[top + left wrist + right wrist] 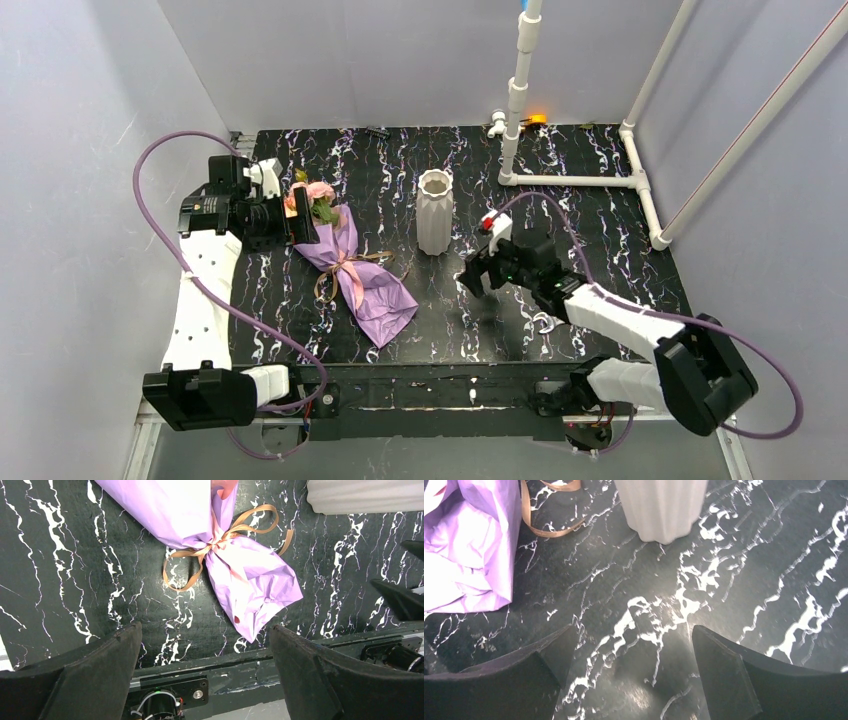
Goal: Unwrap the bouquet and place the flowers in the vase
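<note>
Evidently unwrapping is not yet begun: the bouquet is lying tied (ribbon intact) near the empty vase, both jaws being held open.

The black worktop has white squiggly lines on it. The bouquet lies flat on the left part, wrapped in purple paper. Its pink flowers point to the far left, and its paper tail points to the near edge. A thin tan ribbon is tied round its middle. The left claw is right by the flower end, but it is hard to tell if they touch. The white vase stands upright near the middle, apart from the bouquet. The right claw hangs over bare worktop, near the vase. White pipes stand in the far right corner.
</note>
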